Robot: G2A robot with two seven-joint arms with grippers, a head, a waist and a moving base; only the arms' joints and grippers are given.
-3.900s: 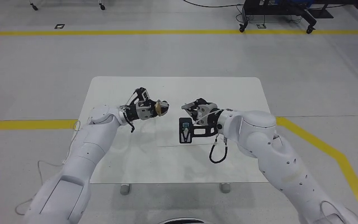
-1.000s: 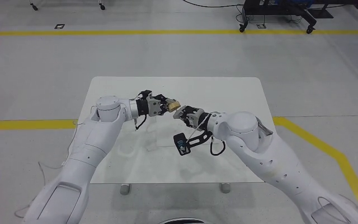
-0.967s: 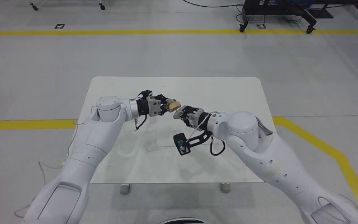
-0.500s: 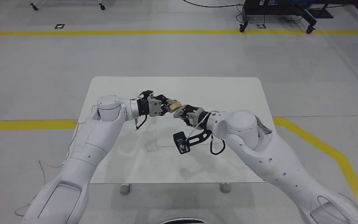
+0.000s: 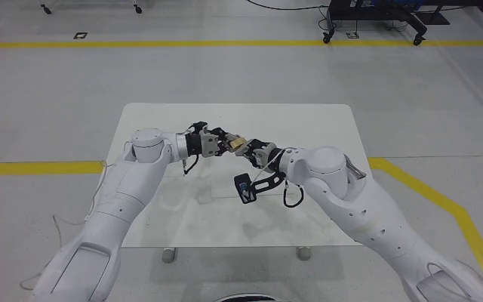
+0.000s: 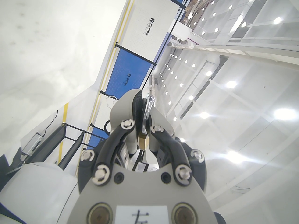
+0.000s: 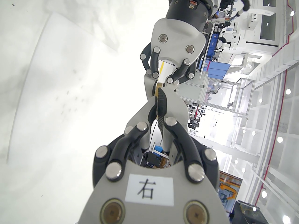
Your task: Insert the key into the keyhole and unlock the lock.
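Hanging in mid-air over the bench (image 5: 317,215), the brass lock (image 5: 236,141) is up off the surface. It sits about midway between the left and right edges, nearer the far edge than the near one.

The left gripper (image 6: 146,101) has it, fingers clamped on the lock. In the left wrist view a block of brass shows low between those fingers. A silvery metal piece runs on toward the tips; shackle or key, I can't tell.

Hard up against the lock is the right gripper (image 7: 160,95), pads pressed together on the key. The key itself is all but hidden between them.

In the right wrist view the right fingertips sit nose to nose with the left fingers, and a sliver of brass shows exactly where they meet. Whether the key is inside the keyhole can't be made out.

From above, the left arm lies across the left part of the bench and the right arm across the right part. The two grippers meet at the lock.

Further out, a yellow line (image 5: 226,44) runs across the grey floor beyond the far edge. A black wheeled frame (image 5: 377,16) stands off toward the far right.
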